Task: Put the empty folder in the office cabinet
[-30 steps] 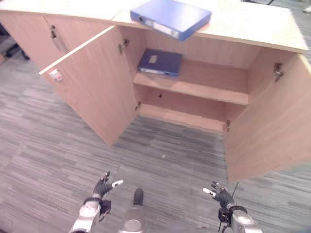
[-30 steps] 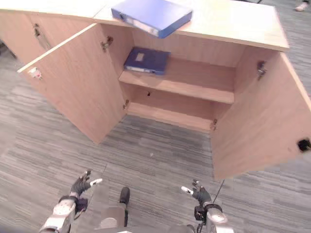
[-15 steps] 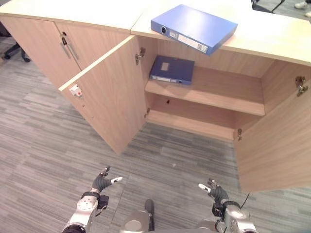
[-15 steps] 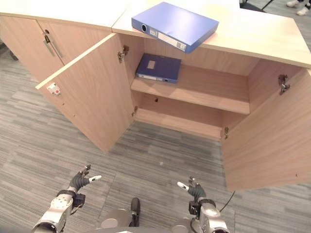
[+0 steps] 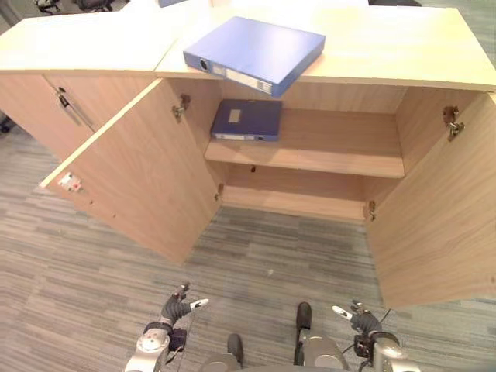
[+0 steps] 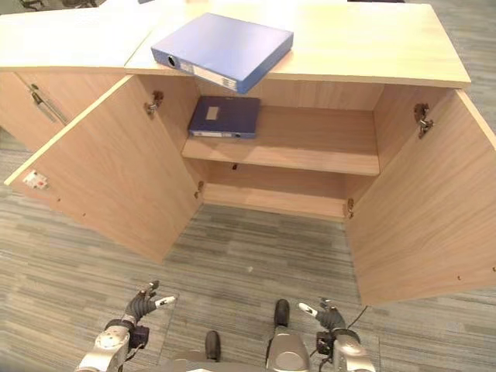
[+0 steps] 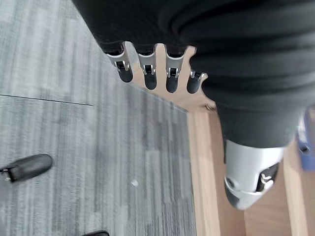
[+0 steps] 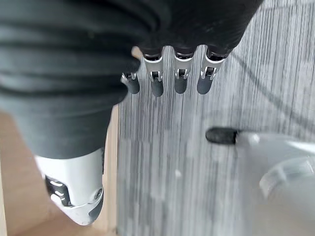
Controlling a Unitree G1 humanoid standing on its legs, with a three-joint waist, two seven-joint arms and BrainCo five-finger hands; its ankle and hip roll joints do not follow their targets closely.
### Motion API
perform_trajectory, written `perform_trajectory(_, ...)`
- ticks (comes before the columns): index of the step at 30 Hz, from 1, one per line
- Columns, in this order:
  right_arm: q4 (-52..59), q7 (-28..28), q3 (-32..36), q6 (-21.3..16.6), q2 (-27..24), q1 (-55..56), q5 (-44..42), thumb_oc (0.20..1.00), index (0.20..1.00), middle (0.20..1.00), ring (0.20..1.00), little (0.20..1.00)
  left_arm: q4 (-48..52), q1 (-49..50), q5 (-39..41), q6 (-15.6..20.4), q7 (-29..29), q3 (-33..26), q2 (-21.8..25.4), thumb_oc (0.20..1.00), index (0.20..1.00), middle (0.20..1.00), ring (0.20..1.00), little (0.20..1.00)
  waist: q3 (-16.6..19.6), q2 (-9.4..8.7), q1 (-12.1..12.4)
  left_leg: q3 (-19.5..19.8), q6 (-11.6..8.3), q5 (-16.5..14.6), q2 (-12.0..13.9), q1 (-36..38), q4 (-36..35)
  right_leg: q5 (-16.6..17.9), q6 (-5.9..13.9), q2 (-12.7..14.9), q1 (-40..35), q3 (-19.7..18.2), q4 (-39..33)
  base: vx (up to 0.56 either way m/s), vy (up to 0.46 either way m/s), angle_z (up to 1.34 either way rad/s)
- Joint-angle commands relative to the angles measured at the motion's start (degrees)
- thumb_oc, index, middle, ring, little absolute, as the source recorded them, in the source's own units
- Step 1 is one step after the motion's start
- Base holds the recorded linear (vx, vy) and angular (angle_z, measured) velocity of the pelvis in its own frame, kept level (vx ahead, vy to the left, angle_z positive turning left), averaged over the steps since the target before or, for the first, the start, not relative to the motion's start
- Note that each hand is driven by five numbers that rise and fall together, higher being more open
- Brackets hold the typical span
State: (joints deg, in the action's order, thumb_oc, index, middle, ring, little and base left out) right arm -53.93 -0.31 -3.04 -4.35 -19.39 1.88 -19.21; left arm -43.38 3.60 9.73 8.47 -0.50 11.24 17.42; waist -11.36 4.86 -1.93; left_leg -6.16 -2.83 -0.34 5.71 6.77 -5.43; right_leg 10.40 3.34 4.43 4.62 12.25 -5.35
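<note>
Folder [image 5: 254, 53] atop cabinet [image 5: 403, 62], far from low, relaxed-fingered left hand [image 5: 174, 308], right hand [image 5: 362, 320]

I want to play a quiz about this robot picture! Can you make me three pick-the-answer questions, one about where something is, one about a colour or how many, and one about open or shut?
1. Where is the big folder?
A. on top of the cabinet
B. on the floor
C. in a robot hand

2. How many blue folders are there?
A. one
B. two
C. four

3. How are the cabinet doors?
A. both shut
B. both open
C. taken off

Answers:
1 A, the big folder lies on the cabinet top, poking over its front edge.
2 B, a smaller folder also lies on the upper shelf.
3 B, the left door and right door both swing outward.
</note>
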Motion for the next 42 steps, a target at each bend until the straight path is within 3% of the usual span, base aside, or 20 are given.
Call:
perform_trajectory(1,1.1,-0.6,1.0,-1.9,0.0,-1.7,-2.9,1.0,1.0,1.0,1.0,1.0,0.3,-2.1,-0.6,2.0,-0.3,-0.3,2.1,1.0,1.0,1.0,1.0,1.0,-0.8,-1.11,-0.1,-1.3,-1.96,-3.9,-1.9,-1.4,3.2,-7.2,6.28,6.7,-2.3,-1.9,4.9,0.09,-0.104,-0.04)
perform_trajectory(7,1.5,0.2,0.1,-1.8,-1.3,-1.4,-2.3,1.0,1.0,1.0,1.0,1.0,0.3,-1.1,-0.1,1.9,-0.1,-0.5,1.4,1.0,1.0,1.0,1.0,1.0,-0.7,0.39,-0.8,-1.8,-4.3,-4.4,1.5,-1.0,8.9,-9.8,4.47,4.8,-4.6,-2.0,4.8,0.13,-0.17,-0.01)
perform_trajectory(11,2.2,0.6,-0.3,-1.9,-2.2,-0.8,-1.7,1.0,1.0,1.0,1.0,1.0,0.8,-0.3,0.2,1.7,0.4,-0.5,0.8,1.0,1.0,1.0,1.0,1.0,-1.7,1.19,-1.2,-1.1,-6.2,-0.3,4.0,-3.7,19.4,-11.6,2.56,3.2,-7.7,-2.1,3.5,0.07,-0.125,-0.06)
perform_trajectory(13,2.3,0.3,-0.3,-1.8,-2.9,-1.1,-1.2,1.0,1.0,1.0,1.0,1.0,0.5,-0.6,0.4,1.4,0.2,-0.3,0.3,1.0,1.0,1.0,1.0,1.0,-3.5,0.88,-0.8,2.1,-6.91,3.8,3.1,-8.6,28.6,-12.0,1.37,3.4,-9.0,-2.2,3.2,0.03,-0.135,-0.23)
perform_trajectory(16,2.1,0.2,-0.5,-1.5,-3.2,-1.5,-1.4,1.0,1.0,1.0,1.0,1.0,0.3,-0.6,0.5,1.3,0.1,0.2,-0.2,1.0,1.0,1.0,1.0,1.0,-4.0,0.05,-0.8,3.2,-6.66,4.6,2.6,-11.9,32.9,-12.5,1.06,4.0,-10.2,-2.6,2.3,0.09,-0.053,-0.32)
perform_trajectory(20,1.9,0.5,-1.2,-1.3,-3.1,-1.1,-0.8,1.0,1.0,1.0,1.0,1.0,0.5,-0.3,0.4,1.2,0.2,0.4,-0.3,1.0,1.0,1.0,1.0,1.0,-3.6,-0.41,0.2,4.0,-5.61,2.0,1.8,-13.7,26.7,-13.3,1.78,4.3,-11.2,-4.2,2.0,0.15,0.042,-0.37)
perform_trajectory(22,2.0,0.5,-1.9,-1.4,-3.1,-0.8,0.1,1.0,1.0,1.0,1.0,1.0,-0.3,-0.2,0.3,1.3,-0.2,0.6,-0.5,1.0,1.0,1.0,1.0,1.0,-3.1,-0.33,1.5,6.8,-5.57,0.8,0.7,-14.5,16.1,-14.2,2.59,4.1,-12.0,-5.1,1.9,0.26,0.114,-0.2)
perform_trajectory(25,1.6,0.4,-2.3,-1.3,-3.0,-0.9,0.4,1.0,1.0,1.0,1.0,1.0,-1.2,-0.5,0.2,1.3,-0.7,0.8,-0.6,1.0,1.0,1.0,1.0,1.0,-3.1,-0.02,2.5,9.6,-5.82,4.0,0.7,-15.8,10.6,-15.2,2.68,3.4,-13.2,-5.8,1.7,0.17,0.066,-0.14)
perform_trajectory(28,1.0,0.0,-2.9,-1.4,-2.7,-1.8,0.7,1.0,1.0,1.0,1.0,1.0,-2.3,-1.0,0.2,1.5,-1.2,0.6,-0.4,1.0,1.0,1.0,1.0,1.0,-3.3,-0.81,4.3,12.3,-6.36,5.9,0.1,-19.5,5.9,-16.9,2.88,2.9,-15.4,-7.9,1.2,0.22,0.066,-0.14)
perform_trajectory(32,0.3,0.4,-3.6,-1.1,-2.2,-2.7,1.4,1.0,1.0,1.0,1.0,1.0,-3.3,-1.1,0.5,1.5,-1.2,0.1,-0.5,1.0,1.0,1.0,1.0,1.0,-2.8,-1.06,5.5,11.5,-6.83,7.1,1.5,-19.6,3.2,-18.0,3.84,2.7,-17.3,-9.9,0.8,0.25,0.166,-0.36)
perform_trajectory(33,0.5,0.6,-3.6,-1.2,-1.5,-2.4,2.2,1.0,1.0,1.0,1.0,1.0,-4.4,-1.0,0.1,1.5,-1.1,-0.2,-0.3,1.0,1.0,1.0,1.0,1.0,-1.2,-1.34,5.9,10.2,-6.93,9.3,2.3,-17.7,2.4,-18.3,4.77,3.5,-17.3,-10.1,1.5,0.25,0.228,-0.51)
perform_trajectory(34,0.5,0.6,-3.6,-1.2,-1.5,-2.4,2.2,1.0,1.0,1.0,1.0,1.0,-4.4,-1.0,0.1,1.5,-1.1,-0.2,-0.3,1.0,1.0,1.0,1.0,1.0,-1.2,-1.4,5.9,10.2,-6.92,9.3,2.3,-17.7,2.4,-18.3,4.78,3.6,-17.3,-10.1,1.5,0.33,0.305,-0.52)
perform_trajectory(40,0.8,0.8,-4.1,-0.9,0.9,-3.0,1.9,1.0,1.0,1.0,1.0,1.0,-3.1,-2.6,-0.3,1.2,-0.8,0.0,2.5,1.0,1.0,1.0,1.0,1.0,0.0,-4.93,6.7,7.9,-2.7,5.7,-0.2,-13.5,2.8,-16.9,7.8,6.7,-12.6,-12.7,13.2,0.19,0.207,-0.25)
perform_trajectory(42,0.8,0.8,-4.2,-0.8,1.4,-3.6,1.5,1.0,1.0,1.0,1.0,1.0,-1.6,-3.3,-0.2,1.0,-0.7,-0.3,3.7,1.0,1.0,1.0,1.0,1.0,-0.6,-5.57,6.3,7.4,-1.26,4.3,-1.1,-11.8,3.2,-12.1,8.91,7.1,-9.2,-13.0,20.2,0.12,0.196,-0.03)
